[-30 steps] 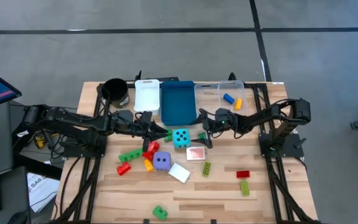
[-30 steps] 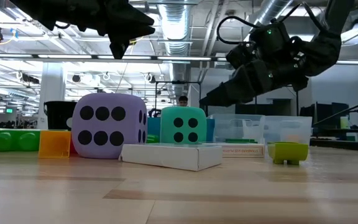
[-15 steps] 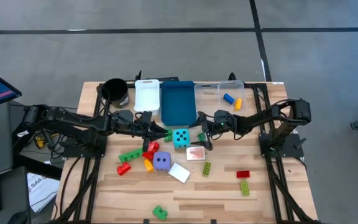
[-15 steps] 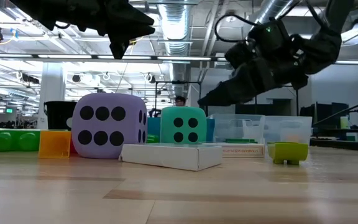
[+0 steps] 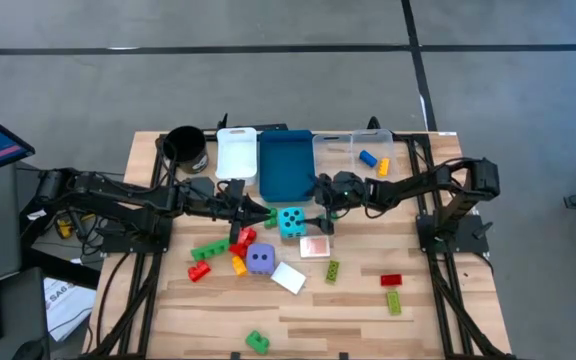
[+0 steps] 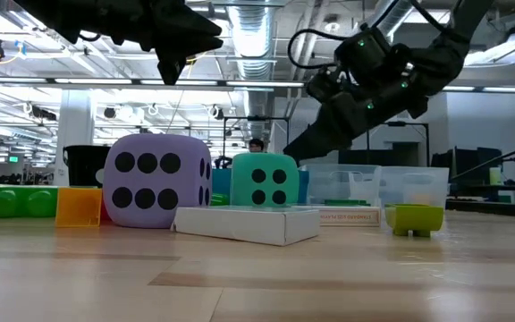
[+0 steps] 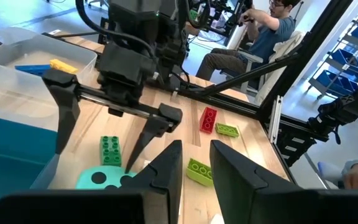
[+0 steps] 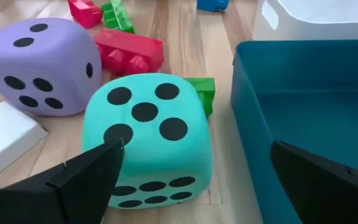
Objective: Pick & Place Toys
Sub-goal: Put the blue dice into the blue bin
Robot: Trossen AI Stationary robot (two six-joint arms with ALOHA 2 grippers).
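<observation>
Right arm: reaches in low from the table's right side, right gripper (image 5: 320, 215) just beside the cyan die (image 5: 291, 221), jaws spread wide and holding nothing.
Left arm: stretched in from the left, left gripper (image 5: 252, 213) above the bricks on the die's other side, fingers (image 7: 166, 171) drawn narrow with only a slim gap, nothing seen between them.
Cyan die: soft, rounded corners, black pips, five on top; sits on the table in front of the blue bin (image 5: 286, 163).
Purple die (image 5: 260, 259): same build, nearer the front edge, beside a white box (image 5: 288, 277).
Dice: two.
Bins: four, white (image 5: 236, 152), blue, two clear (image 5: 370, 150).
Bricks in one clear bin: two, blue and yellow.
</observation>
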